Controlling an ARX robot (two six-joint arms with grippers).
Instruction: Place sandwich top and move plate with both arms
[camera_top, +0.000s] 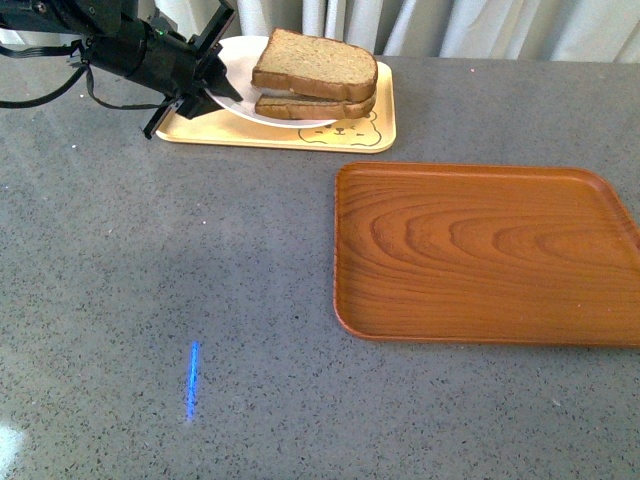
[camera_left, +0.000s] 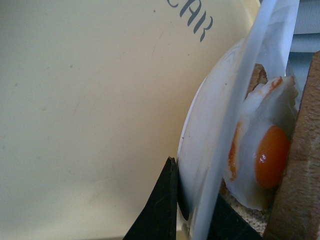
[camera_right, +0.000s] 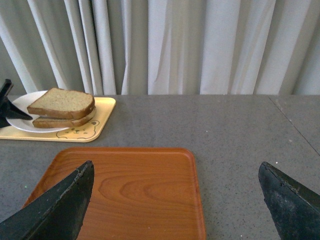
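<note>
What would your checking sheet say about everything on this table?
Surface: grey speckled table, with one blue streak of light.
Job's things: the top sits on the egg slice, on the plate, over the yellow tray.
Clutter: wooden tray, nothing on it.
Grippers: left gripper shut on the plate's rim; right gripper open, facing the wooden tray.
Cables: black cables loop by the left arm, off the plate.
Surroundings: pale curtains behind the table.
</note>
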